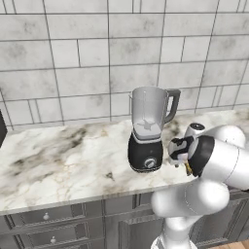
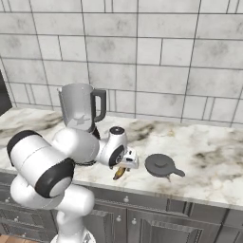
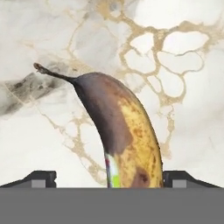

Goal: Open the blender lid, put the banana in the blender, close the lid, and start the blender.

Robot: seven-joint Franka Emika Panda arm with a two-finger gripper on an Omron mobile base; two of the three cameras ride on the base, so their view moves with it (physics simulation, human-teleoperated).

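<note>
Figure: approach to the banana. The pincer hangs low over the front edge of the worktop, its 2 fingertips spread wide on either side of the banana and not yet pressing it; nothing is grasped. The banana lies flat on the marble just beside that front edge, its stem pointing away from the hand. The blender stands nearer the back wall, its jar uncovered, and the blender lid rests on the worktop just beside the banana, toward the right end.

Risks, as judged from this stance: the fruit sits off-centre between the fingertips, closer to 1 of them, so a closing stroke may shove or roll it before both sides bite. It is curved and smooth, and a grip near 1 end could let it pivot or slip out during the lift. Being so near the front edge, any nudge outward could tip it to the floor. A swing toward the jar could also clip the dark handle.
</note>
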